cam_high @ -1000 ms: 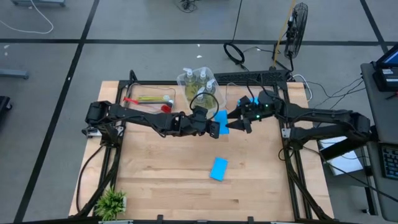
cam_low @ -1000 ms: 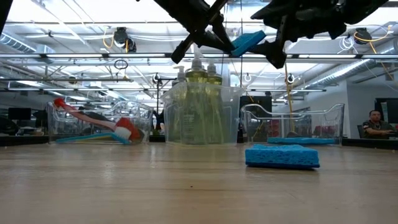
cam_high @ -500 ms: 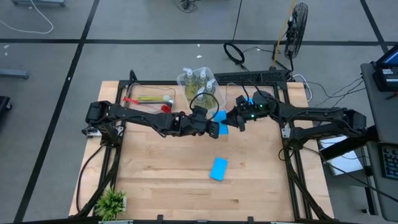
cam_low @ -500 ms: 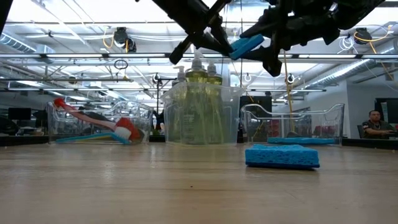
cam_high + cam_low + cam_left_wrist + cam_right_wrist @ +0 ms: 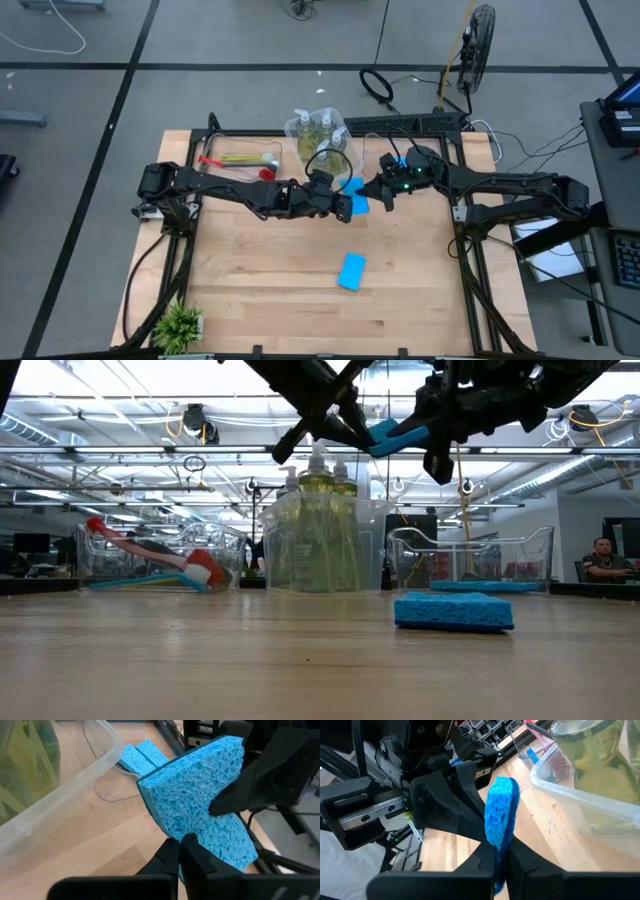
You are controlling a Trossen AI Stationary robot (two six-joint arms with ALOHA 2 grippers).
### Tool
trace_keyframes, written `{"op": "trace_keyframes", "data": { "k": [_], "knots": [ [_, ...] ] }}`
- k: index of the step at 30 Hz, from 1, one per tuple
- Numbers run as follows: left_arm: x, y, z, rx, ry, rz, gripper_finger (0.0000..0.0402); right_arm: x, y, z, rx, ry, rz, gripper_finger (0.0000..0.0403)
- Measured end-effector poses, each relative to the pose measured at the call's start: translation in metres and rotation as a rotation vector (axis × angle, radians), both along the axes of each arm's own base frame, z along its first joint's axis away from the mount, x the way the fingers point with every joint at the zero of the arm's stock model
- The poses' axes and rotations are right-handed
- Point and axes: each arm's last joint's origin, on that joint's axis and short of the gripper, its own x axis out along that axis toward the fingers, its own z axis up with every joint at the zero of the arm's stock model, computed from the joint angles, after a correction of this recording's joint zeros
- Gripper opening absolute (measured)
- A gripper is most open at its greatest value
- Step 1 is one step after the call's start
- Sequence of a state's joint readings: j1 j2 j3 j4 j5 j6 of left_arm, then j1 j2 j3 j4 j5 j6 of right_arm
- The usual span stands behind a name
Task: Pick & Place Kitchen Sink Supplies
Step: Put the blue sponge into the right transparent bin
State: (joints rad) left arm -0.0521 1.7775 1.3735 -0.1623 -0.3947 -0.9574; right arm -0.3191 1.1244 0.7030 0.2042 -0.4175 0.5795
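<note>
Left wrist view shows the sponge [image 5: 200, 815] aloft above the surface [image 5: 270, 290] beside the bottle bin [image 5: 60, 805], both my end effectors clamped on it — light, porous, squashy — so hold opposite edges.

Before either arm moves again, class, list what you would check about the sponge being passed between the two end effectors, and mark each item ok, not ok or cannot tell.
1. Left end effector shut on the held blue sponge: ok.
2. Right end effector shut on the same sponge's other end: ok.
3. Sponge lifted clear of the table: ok.
4. Sponge bin at the table's back right holds sponges, room for another: cannot tell.
5. Second sponge lies alone on the table, out of the arms' way: ok.
6. Soap bottle bin close behind the handover, clearance: cannot tell.
</note>
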Motion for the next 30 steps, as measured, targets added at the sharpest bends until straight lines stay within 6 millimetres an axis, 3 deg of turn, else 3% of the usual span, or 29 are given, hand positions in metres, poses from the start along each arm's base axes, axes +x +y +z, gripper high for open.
{"op": "trace_keyframes", "data": {
  "k": [9,14,21,25,30],
  "knots": [
    [-0.004,-0.001,0.009,0.042,0.012,-0.099,0.0103,-0.004,-0.004,0.000,0.000,0.021,-0.016,0.0003],
    [-0.023,-0.004,0.028,0.088,0.057,-0.134,0.0164,-0.015,-0.008,0.001,0.014,0.051,-0.020,0.0002],
    [-0.044,-0.013,0.031,0.232,0.234,-0.148,0.0211,-0.036,-0.008,0.022,0.094,-0.090,0.332,0.0001],
    [-0.049,-0.015,0.026,0.264,0.305,-0.119,0.0211,-0.047,-0.005,0.034,0.184,-0.152,0.579,0.0001],
    [-0.050,-0.016,0.023,0.271,0.319,-0.124,0.0203,-0.053,0.000,0.056,0.177,-0.242,0.746,0.0000]
  ]
}}
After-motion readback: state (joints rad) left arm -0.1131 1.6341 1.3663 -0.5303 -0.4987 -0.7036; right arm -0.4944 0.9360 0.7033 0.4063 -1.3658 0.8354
